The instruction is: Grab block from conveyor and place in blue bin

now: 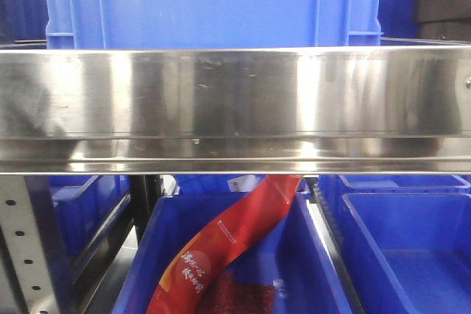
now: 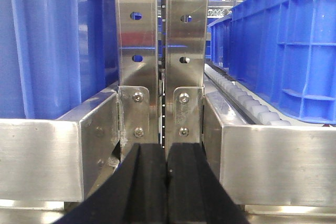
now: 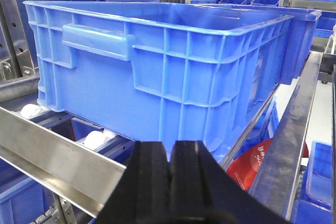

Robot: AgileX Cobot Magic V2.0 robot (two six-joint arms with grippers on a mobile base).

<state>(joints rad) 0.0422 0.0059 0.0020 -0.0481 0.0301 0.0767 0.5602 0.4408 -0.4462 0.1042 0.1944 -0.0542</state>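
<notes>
While both pincers, left pincer point(image 2: 167, 182) and right pincer point(image 3: 170, 182), sit pressed together holding nothing, I see no block; search step. Next: swing away from large blue ribbed plastic crate point(image 3: 157, 61).

I am in a warehouse or factory storeroom: stainless steel racking point(image 1: 235, 101) with roller tracks point(image 2: 247, 103) carries rows of blue plastic crates point(image 3: 157, 72) around me.
</notes>
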